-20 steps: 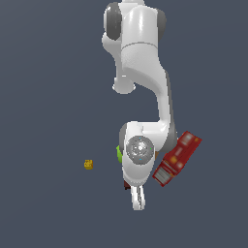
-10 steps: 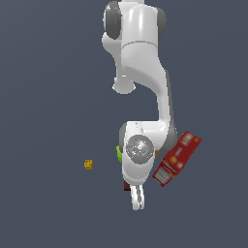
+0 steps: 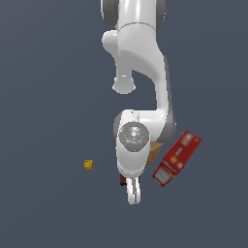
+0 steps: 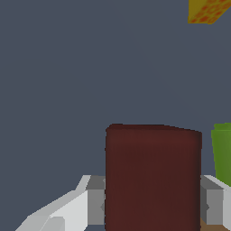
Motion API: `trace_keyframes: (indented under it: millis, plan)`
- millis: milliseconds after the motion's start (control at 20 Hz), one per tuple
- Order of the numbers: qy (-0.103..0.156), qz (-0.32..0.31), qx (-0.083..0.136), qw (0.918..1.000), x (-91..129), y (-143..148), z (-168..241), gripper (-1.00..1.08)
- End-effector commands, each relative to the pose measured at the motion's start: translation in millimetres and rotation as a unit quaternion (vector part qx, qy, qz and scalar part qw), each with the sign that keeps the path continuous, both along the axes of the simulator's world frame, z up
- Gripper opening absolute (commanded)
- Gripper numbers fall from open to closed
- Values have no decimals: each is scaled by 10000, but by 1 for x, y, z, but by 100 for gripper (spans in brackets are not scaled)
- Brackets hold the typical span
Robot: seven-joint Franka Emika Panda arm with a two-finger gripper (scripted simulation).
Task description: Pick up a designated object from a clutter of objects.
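Since a second ago my arm has barely shifted; the lime-green piece that showed beside my wrist is now hidden in the exterior view. My tool hangs low over the dark grey desk, and in the wrist view its 2 pale fingers sit against either side of the small dark maroon-brown boxy block, closed on it. In the exterior view only a sliver of that block shows beside my wrist. The lime-green cylinder stands just beside it. The long bright red box lies tilted toward the exterior view's right, the tan cardboard-coloured box peeks between it and my arm, and the tiny yellow piece lies well apart.
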State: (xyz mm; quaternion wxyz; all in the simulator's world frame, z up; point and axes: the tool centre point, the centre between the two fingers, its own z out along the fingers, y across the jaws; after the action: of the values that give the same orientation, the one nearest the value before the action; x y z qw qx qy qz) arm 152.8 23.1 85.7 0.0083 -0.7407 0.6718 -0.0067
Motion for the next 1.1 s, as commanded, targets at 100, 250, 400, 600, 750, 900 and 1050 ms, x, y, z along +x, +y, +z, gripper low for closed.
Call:
trace_keyframes:
  millis: [100, 250, 400, 600, 750, 900, 1050]
  plan:
    - [-6, -3, 3, 10000, -10, -14, 36, -100]
    - [5, -5, 4, 10000, -20, -26, 66, -100]
    - [17, -6, 5, 10000, -30, -39, 98, -100]
    - [32, -8, 5, 10000, -43, -56, 142, -100]
    - [44, -9, 4, 10000, -52, -69, 174, -100]
    - [55, -11, 2, 10000, -61, -82, 207, -100]
    - [66, -12, -1, 10000, -70, -95, 239, -100]
